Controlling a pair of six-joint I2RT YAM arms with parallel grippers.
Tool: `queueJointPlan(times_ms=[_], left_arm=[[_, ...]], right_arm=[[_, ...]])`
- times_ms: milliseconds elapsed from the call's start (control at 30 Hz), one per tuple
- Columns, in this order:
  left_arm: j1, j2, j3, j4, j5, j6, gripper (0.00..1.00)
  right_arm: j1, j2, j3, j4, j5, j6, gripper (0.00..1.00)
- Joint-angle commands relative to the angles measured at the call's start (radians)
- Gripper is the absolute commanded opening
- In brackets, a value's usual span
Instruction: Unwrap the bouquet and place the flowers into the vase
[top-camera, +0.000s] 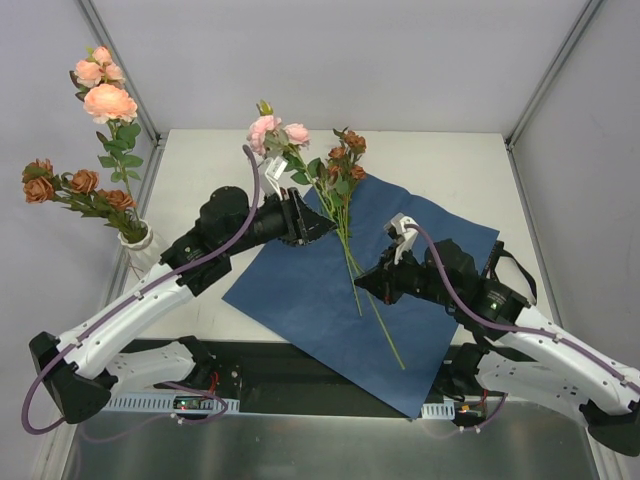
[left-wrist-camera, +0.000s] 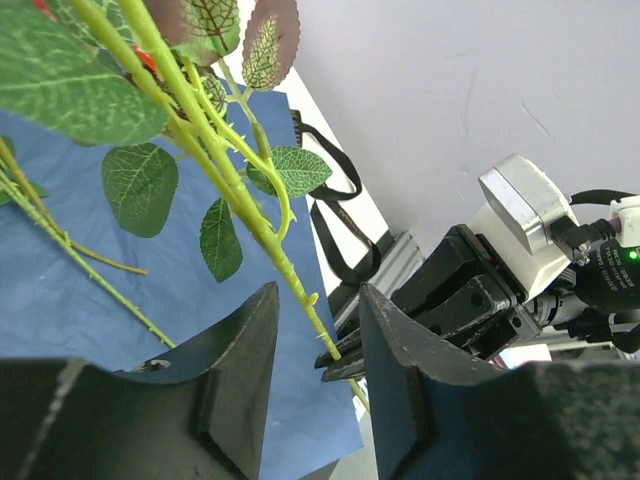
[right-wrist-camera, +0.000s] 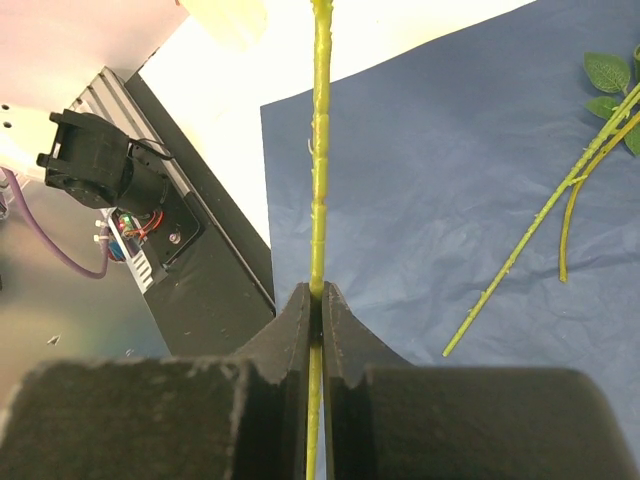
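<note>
One stem (right-wrist-camera: 319, 150): right end effector (right-wrist-camera: 318, 300) clamps it, left end effector (left-wrist-camera: 318, 325) straddles half-open.

Lying flat on wht table (top-camera: 450, 170), centre to right: blue paper sheet (top-camera: 300, 290), turned diamond-wise, near corner hanging past table's near edge over blk rail (top-camera: 300, 372). Standing upright at left edge: wht vase (top-camera: 140, 245). Lying loose on bare top just right of paper: blk ribbon (left-wrist-camera: 337, 157).
</note>
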Motion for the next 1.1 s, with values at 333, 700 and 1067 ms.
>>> queueJointPlan(times_ms=[333, 700, 1067], left_arm=[[-0.012, 0.136, 0.133, -0.066, 0.163, -0.007, 0.29], [-0.011, 0.149, 0.149, -0.069, 0.163, -0.012, 0.22], [-0.011, 0.126, 0.156, -0.068, 0.145, 0.003, 0.00]], right_arm=[[0.001, -0.068, 0.017, 0.001, -0.003, 0.006, 0.01], [0.003, -0.088, 0.000, -0.019, -0.014, -0.006, 0.01], [0.003, -0.071, -0.003, -0.017, -0.054, -0.012, 0.01]])
